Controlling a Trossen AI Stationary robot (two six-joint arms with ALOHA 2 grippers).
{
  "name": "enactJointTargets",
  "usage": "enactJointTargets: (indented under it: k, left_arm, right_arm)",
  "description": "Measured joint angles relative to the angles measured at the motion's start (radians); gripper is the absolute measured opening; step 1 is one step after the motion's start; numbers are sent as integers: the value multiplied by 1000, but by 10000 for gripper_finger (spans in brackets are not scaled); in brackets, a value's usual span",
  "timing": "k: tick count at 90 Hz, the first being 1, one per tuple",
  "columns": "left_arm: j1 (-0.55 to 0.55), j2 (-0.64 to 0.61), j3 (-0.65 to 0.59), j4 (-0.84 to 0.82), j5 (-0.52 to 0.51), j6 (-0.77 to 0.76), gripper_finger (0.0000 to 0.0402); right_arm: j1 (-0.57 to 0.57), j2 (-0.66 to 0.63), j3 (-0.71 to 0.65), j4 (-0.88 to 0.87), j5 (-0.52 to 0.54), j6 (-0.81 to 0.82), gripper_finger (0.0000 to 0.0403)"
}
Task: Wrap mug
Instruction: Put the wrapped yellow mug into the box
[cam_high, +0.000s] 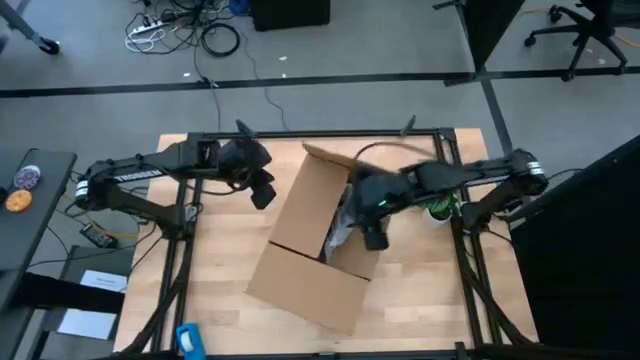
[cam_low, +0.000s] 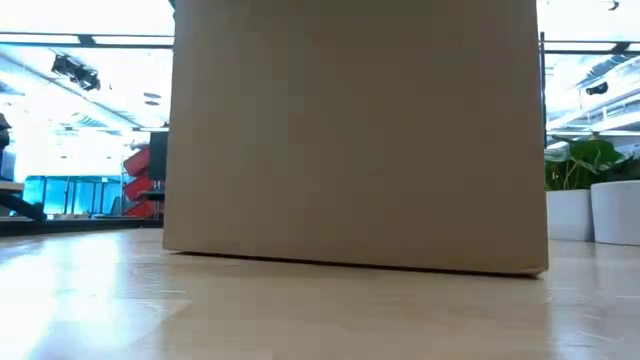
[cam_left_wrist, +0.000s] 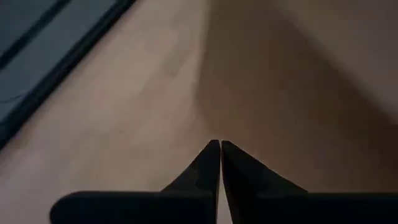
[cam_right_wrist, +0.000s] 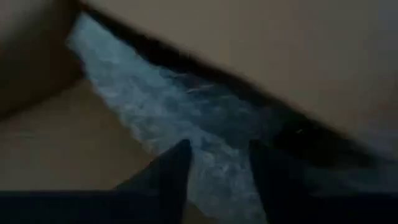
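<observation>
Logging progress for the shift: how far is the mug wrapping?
No mug shows. The right gripper, jaws open, reaches into the open box over the crinkly plastic. The left gripper, jaws shut, waits beside the box. Whether wrapping is finished cannot be told.

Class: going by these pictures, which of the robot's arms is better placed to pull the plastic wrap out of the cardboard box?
Probably right. The right gripper hangs open at the cardboard box opening, fingers over the plastic wrap. The left gripper, shut, sits beside the box.
</observation>
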Motion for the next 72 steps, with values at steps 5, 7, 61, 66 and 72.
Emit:
enactJointTargets:
  k: [5, 7, 61, 66, 72]
  left_arm:
    - [-13, 0, 0, 54, 36, 11, 0]
    - [-18, 0, 0, 74, 51, 18, 0]
    - [-174, 0, 0, 168, 64, 77, 0]
    - [-199, 0, -5, 143, 34, 144, 0]
    - [-234, -1, -27, 144, 32, 207, 0]
  right_arm:
    - [-5, 56, -4, 15, -35, 17, 63]
    - [-6, 81, -5, 24, -19, 9, 46]
    - [79, 83, 120, -223, 114, 13, 50]
    - [106, 29, 122, -246, 114, 15, 51]
    - [136, -51, 123, -253, 121, 29, 51]
